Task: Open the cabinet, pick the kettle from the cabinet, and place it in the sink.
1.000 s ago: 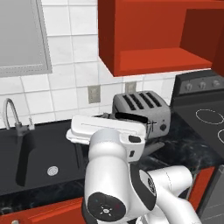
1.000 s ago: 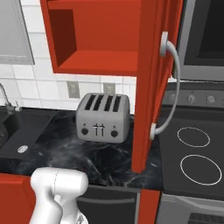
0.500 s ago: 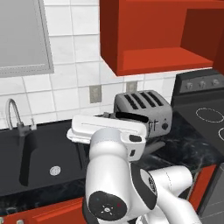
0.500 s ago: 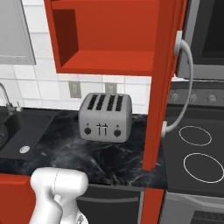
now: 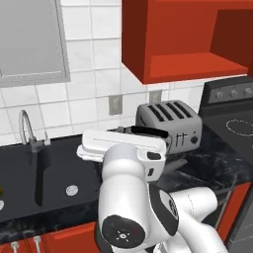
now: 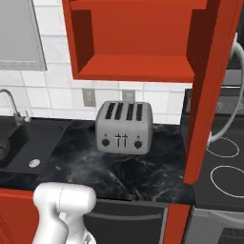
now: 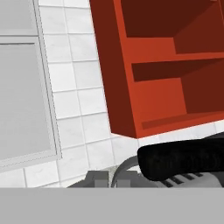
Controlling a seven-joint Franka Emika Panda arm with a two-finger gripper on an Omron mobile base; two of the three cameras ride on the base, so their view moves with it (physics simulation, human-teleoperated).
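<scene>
The red cabinet (image 6: 138, 66) stands open, its door (image 6: 209, 95) swung out edge-on with the silver bar handle (image 6: 233, 95) to its right; its red shelves (image 7: 162, 65) hold nothing I can see. The kettle's black-topped arched handle (image 7: 183, 159) lies across the bottom of the hand view, right in front of the fingers. My gripper (image 5: 158, 136) sits low over the counter in front of the toaster, shut on that handle. The kettle's body is hidden behind the arm. The black sink (image 5: 29, 188) with curved faucet (image 5: 27, 131) and round drain (image 5: 72, 189) lies to the left.
A silver four-slot toaster (image 6: 125, 126) stands on the black marble counter (image 6: 128, 171) under the cabinet. A grey wall cabinet (image 5: 29, 39) hangs above the sink. The stove top (image 6: 224, 162) is at the right, past the open door.
The whole scene has slid to the right in both base views, so the base has driven left toward the sink. The arm keeps the same pose, still shut on the kettle.
</scene>
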